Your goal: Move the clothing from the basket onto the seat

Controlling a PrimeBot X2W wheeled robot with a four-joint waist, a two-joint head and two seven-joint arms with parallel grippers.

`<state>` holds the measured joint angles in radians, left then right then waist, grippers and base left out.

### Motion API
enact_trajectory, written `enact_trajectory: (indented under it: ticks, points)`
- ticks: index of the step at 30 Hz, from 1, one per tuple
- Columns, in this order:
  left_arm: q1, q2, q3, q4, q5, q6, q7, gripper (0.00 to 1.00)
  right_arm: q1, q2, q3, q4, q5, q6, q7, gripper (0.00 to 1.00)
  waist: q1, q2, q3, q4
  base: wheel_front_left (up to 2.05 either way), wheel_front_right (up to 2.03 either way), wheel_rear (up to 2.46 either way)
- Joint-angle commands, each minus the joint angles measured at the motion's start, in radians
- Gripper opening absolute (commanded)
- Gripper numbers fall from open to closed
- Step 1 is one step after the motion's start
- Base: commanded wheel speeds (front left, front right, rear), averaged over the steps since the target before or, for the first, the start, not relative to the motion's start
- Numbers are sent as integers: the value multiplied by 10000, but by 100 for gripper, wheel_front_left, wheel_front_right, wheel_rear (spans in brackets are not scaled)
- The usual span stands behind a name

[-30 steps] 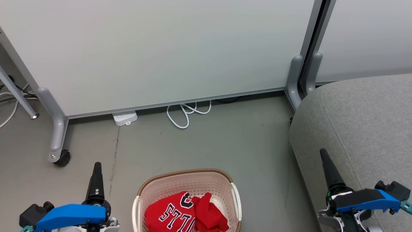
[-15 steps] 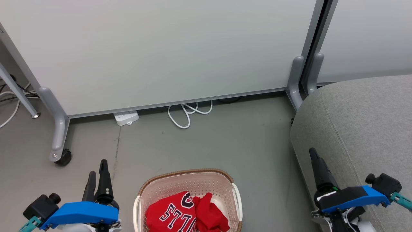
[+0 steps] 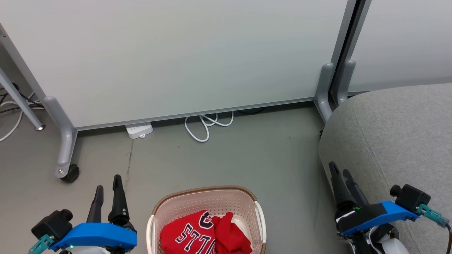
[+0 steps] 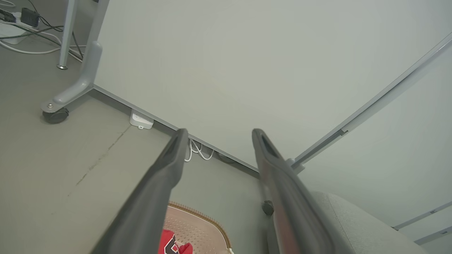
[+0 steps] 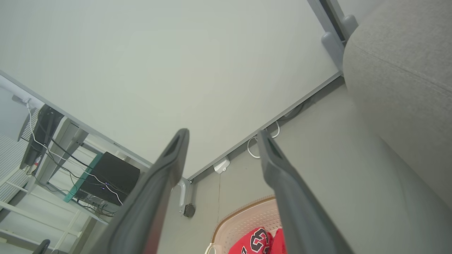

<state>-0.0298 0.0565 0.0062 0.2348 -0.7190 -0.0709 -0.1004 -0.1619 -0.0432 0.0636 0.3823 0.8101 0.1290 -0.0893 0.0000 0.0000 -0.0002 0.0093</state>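
Two red sports tops, the clothing (image 3: 206, 234), lie bunched up in the basket (image 3: 208, 201). The basket sits on the floor (image 3: 247, 155) at 6 o'clock in the head view. The top with white letters is on the 9 o'clock side. The plain red one is on the 3 o'clock side, touching it.

They look soft, light and floppy, so I think they will sag and hang down when lifted, and they will not break. The cloth looks smooth, so a tiny pinch might slip. A good place to grab is the puffy hump near the middle of the pile, where the two tops meet. One top may drag the other along.

The big grey seat (image 3: 399, 134) is at 3 o'clock, near the basket but not touching it.

The left gripper (image 3: 108, 181) is at 8 o'clock, beside the basket, with its two fingers wide apart and nothing between them. The right gripper (image 3: 338, 168) is at 4 o'clock, by the seat's edge, with its fingers spread too and holding nothing. Neither one touches the clothes
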Motion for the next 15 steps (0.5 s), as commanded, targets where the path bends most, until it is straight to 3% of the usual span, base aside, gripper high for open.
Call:
enact_trajectory:
  ticks: [1, 15]
  points:
    - [-77, 71, -56, -128, 253, -23, -107, 100, -330, -67, 49, -48, -266, 14, -84, 100, 0, 0, -3, 1, 0, 0, 0]
    - [-19, 39, -176, 2, 1641, -78, -490, 100, -423, -76, 254, 175, -1726, 18, -339, 100, 0, 0, -40, 7, 0, 0, 0]
